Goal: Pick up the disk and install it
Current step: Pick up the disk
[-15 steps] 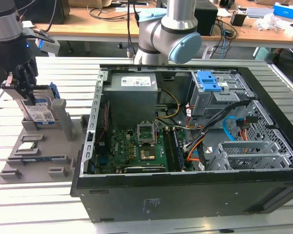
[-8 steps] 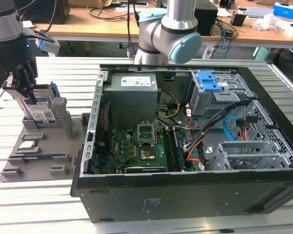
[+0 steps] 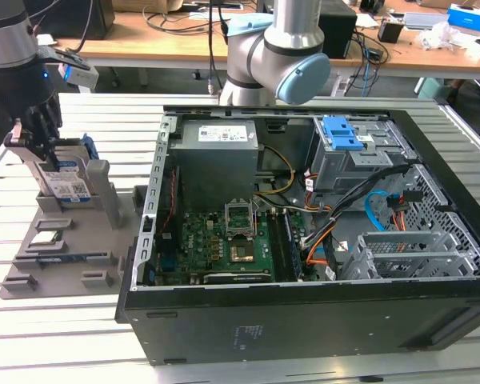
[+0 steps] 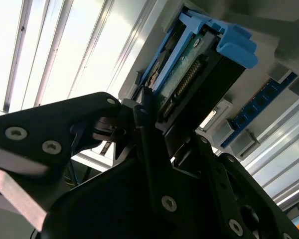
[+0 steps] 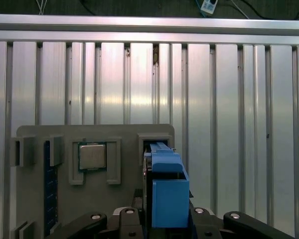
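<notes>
The disk (image 3: pixel 69 182), a silver drive with a white-and-blue label in a blue caddy, stands on edge in a slot of the grey holder (image 3: pixel 104 232) at the exterior view's left. My gripper (image 3: pixel 38 148) comes down on its upper end, with a black finger against each flat side. In the second wrist view the fingers (image 4: pixel 142 107) clamp the disk (image 4: pixel 189 79) just below its blue tab. In the first wrist view the blue caddy (image 5: pixel 165 184) rises between the finger links of the gripper (image 5: pixel 167 221).
The open computer case (image 3: pixel 304 312) lies at the exterior view's right, with a grey drive cage and blue latch (image 3: pixel 342 134) at its back. A small square chip (image 3: pixel 46 237) (image 5: pixel 92 156) and a blue memory stick (image 3: pixel 64 258) sit in the holder. Ribbed metal tabletop surrounds it.
</notes>
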Robot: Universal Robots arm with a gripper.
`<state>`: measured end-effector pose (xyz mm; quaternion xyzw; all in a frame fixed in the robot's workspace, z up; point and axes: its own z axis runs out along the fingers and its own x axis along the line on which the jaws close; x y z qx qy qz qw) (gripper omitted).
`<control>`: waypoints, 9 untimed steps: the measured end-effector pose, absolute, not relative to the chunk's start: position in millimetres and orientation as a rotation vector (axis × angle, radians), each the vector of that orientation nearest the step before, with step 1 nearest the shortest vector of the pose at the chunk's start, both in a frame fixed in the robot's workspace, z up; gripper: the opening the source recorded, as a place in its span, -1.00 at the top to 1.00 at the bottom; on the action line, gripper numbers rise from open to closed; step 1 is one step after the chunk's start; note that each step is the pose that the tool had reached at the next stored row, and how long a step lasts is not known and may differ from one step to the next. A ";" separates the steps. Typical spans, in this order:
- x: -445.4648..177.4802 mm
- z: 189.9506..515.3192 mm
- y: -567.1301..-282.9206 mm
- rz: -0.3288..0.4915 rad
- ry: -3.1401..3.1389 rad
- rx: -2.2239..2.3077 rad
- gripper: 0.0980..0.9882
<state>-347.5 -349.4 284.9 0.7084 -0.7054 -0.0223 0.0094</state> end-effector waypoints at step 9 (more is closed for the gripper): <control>-347.2 287.2 -349.3 -0.070 -2.203 2.212 0.40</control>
